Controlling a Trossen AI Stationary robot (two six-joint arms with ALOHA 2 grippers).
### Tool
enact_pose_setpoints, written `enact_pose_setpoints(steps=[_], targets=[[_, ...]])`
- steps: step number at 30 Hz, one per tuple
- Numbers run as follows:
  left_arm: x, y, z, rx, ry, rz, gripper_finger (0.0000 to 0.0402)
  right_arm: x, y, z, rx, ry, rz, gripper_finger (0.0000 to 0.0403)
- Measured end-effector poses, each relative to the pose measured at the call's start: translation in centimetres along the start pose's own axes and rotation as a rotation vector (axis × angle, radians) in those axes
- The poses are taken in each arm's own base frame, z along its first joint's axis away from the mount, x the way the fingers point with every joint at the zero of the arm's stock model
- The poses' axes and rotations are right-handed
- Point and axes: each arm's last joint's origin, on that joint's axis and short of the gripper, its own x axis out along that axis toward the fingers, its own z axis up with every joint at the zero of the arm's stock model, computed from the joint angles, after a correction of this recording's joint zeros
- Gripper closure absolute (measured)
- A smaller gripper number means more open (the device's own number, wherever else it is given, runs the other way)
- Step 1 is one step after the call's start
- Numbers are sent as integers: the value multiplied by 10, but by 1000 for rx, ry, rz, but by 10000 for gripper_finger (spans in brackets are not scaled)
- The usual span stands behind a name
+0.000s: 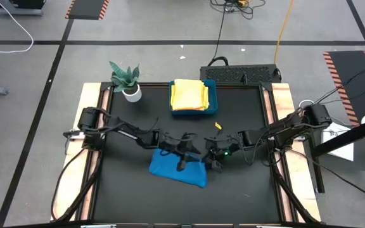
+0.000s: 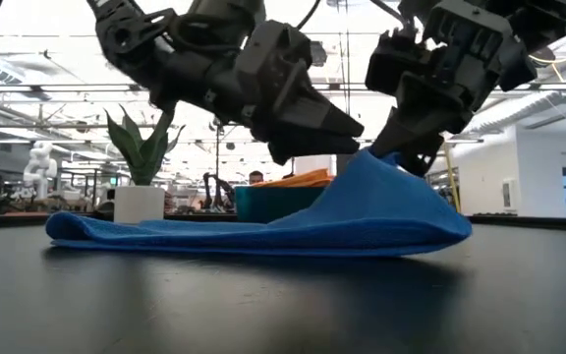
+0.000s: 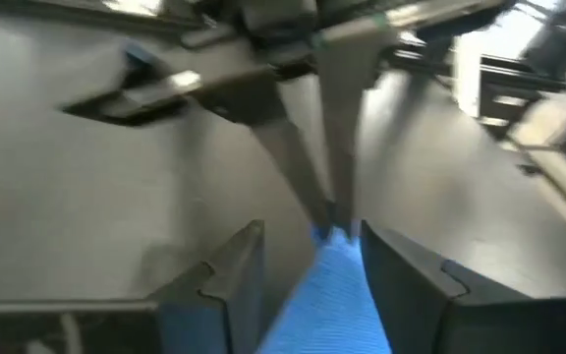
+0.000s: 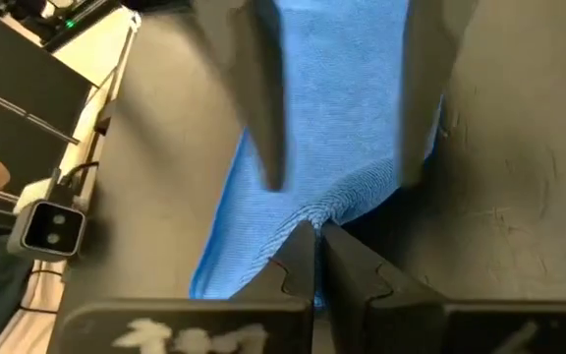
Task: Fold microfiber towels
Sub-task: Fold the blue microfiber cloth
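A blue microfiber towel (image 1: 177, 170) lies on the black table near the middle. Its right end rises to a peak (image 2: 367, 167), and the rest rests flat on the table. My right gripper (image 4: 317, 258) comes in from the table's right and is shut on that peak. My left gripper (image 3: 312, 285) reaches in from the left and is open. Its two fingers stand on either side of the raised blue ridge, just short of my right gripper's tips. More towels, yellow and orange (image 1: 189, 95), lie stacked in the teal tray. My right gripper pinches a bunched fold at the towel's right end (image 4: 334, 208) between its two fingertips. It comes slanting down from the table's right. That end is lifted clear, and the cloth slopes down from it to the part lying on the table (image 2: 165, 231). My left gripper's fingers (image 3: 234, 285) flank the ridge; I cannot tell whether they touch it.
The teal tray (image 1: 213, 95) stands at the far middle of the table. A potted plant in a white pot (image 1: 130, 92) stands at the far left. A small yellow item (image 1: 218, 125) lies behind the grippers. Bare black table stretches toward the near edge.
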Motion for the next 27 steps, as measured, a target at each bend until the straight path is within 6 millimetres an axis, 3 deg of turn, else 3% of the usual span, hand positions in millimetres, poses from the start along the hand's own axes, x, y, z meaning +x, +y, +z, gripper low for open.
enact_pose_setpoints(steps=[8, 14, 20, 27], targets=[[3, 5, 10, -66, 96, -57, 161, -6, 9, 13, -73, -48, 25, 402], [3, 9, 16, -141, 102, -129, 153, -6, 12, 19, -104, -60, 30, 402], [2, 13, 17, -172, 113, -156, 204, -6, 11, 17, -104, -46, 23, 402], [1, 18, 17, -174, 116, -186, 310, -7, 11, 18, -103, -50, 21, 403]])
